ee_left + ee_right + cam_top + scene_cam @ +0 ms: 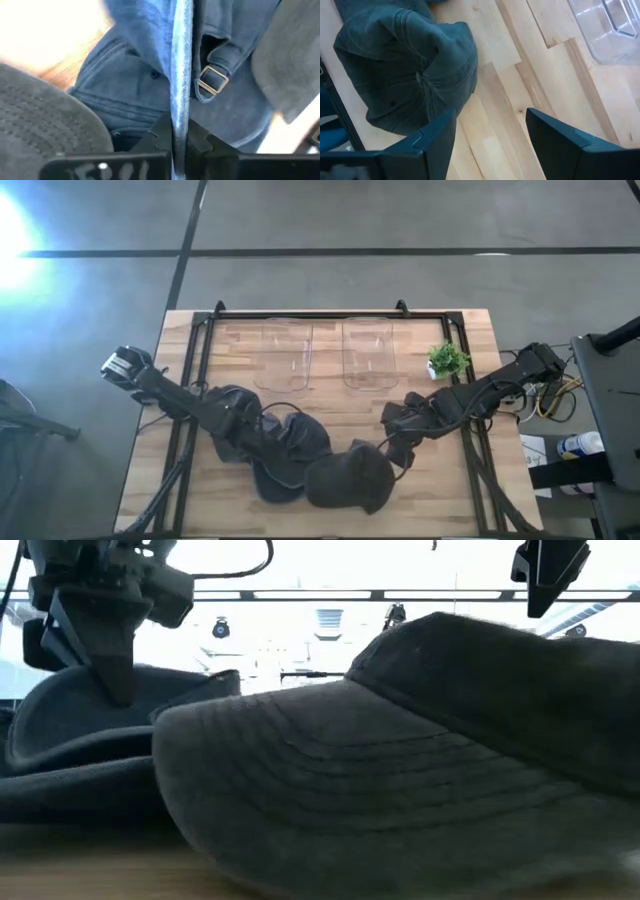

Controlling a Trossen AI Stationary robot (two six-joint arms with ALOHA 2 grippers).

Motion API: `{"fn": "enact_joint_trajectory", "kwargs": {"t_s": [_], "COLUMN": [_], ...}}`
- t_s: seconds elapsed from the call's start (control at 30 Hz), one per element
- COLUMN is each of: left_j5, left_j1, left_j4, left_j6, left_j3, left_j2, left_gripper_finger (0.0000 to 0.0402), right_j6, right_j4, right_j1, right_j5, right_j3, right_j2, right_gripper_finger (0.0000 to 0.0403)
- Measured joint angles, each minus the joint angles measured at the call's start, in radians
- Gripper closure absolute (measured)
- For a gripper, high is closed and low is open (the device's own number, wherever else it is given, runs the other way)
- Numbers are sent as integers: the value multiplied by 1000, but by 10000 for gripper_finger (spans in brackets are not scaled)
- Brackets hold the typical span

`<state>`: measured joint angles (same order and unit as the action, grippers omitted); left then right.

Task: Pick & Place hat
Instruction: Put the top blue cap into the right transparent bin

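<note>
A dark blue hat [305, 445] lies crumpled on the table's near middle. Its strap with a brass buckle [212, 80] shows in the left wrist view. My left gripper [280, 438] [179, 145] stands over it and is shut on its cloth. A grey cap [350, 477] [400, 770] rests on the wood just right of the blue hat, brim toward the left. My right gripper [398, 450] [492, 135] hovers open above bare wood right of the grey cap [410, 75] and touches nothing. My left gripper pinches a thin edge of the blue hat [180, 105] between its two fingers, and the edge runs straight out from between them. It comes from above, slanting down from the table's left [112, 660]. The rest of the hat [90, 740] lies slack on the table.
Two clear plastic containers [285, 355] [368, 355] stand at the far side of the table, one also in the right wrist view [612, 27]. A small green plant [448, 360] sits at the far right. A black frame [330, 312] runs along the table's far edge.
</note>
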<state>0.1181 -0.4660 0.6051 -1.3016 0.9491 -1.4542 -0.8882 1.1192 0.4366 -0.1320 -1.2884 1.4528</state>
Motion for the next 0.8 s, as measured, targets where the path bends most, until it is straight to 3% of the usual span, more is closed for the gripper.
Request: {"fn": "enact_joint_trajectory", "kwargs": {"t_s": [0.2,0.4,0.57,0.67,0.8], "left_j5": [64,267,310,313,357], "left_j1": [0,-4,-8,-21,-28], "left_j4": [188,369,647,570,201], "left_j6": [5,-27,-45,13,259], "left_j3": [111,291,402,454,481], "left_j2": [96,226,164,104,118], "left_gripper_finger": [395,396,396,396,396], "right_j6": [13,53,77,78,94], "right_j4": [-8,-59,-105,-111,-194], "right_j1": [0,-1,-11,-11,-18], "right_j5": [-3,-58,-73,-76,-77], "right_j3": [0,0,0,0,0], "right_j2": [-7,-31,-55,-66,-96], "right_gripper_finger": [175,175,175,175,175]}}
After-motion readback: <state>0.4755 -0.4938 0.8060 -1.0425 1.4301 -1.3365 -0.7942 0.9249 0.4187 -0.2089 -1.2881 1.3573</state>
